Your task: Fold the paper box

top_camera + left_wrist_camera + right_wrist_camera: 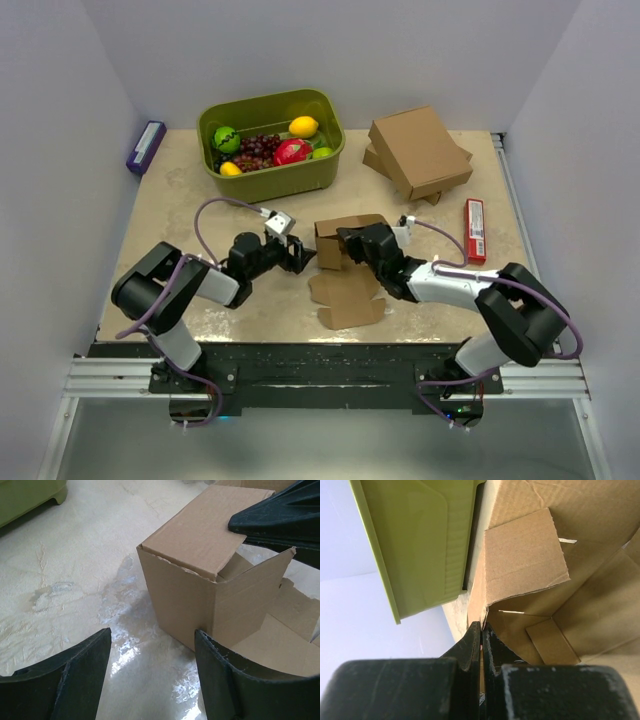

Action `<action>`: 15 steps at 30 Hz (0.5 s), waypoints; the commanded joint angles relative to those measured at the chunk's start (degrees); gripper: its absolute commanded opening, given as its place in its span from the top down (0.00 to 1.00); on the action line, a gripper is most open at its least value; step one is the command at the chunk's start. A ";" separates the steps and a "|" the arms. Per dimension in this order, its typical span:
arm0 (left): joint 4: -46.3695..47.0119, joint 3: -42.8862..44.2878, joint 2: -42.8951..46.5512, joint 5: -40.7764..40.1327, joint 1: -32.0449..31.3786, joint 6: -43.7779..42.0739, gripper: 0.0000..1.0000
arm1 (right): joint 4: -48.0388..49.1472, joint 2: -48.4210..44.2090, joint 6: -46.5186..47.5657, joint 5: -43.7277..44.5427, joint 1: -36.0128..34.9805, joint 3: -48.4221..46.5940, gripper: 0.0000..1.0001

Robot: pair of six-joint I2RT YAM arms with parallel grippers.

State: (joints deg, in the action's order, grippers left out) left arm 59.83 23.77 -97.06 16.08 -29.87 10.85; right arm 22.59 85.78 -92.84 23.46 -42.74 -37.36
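The paper box [335,238] stands half-formed mid-worktop [190,205], on the near side of the green bin [272,168], with unfolded flaps lying flat toward the near edge. The right gripper [481,641] hides the box's right side from above, and only the wrist view shows its fingers pressed together, pinching a thin edge of the box wall. The left gripper [150,642] is spread just left of the box, contact unclear, over a pale, mottled, glossy surface enclosed by plain white walls.
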 commanded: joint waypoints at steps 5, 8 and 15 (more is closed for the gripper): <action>1.16 -0.39 1.87 -0.52 -1.95 -0.92 0.28 | 5.18 -3.60 7.05 2.29 -0.32 4.75 1.00; 1.25 -1.27 2.13 -1.13 -2.21 -1.01 0.28 | 7.03 -4.74 8.54 2.20 -0.32 6.33 1.00; 1.51 -2.50 2.40 -1.75 -4.14 -1.01 0.27 | 14.75 -6.41 12.50 1.76 -0.32 11.17 1.00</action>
State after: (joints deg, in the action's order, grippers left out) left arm 58.96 22.11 -96.49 15.38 -32.73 10.85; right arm 31.14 80.90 -84.99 23.38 -42.74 -29.43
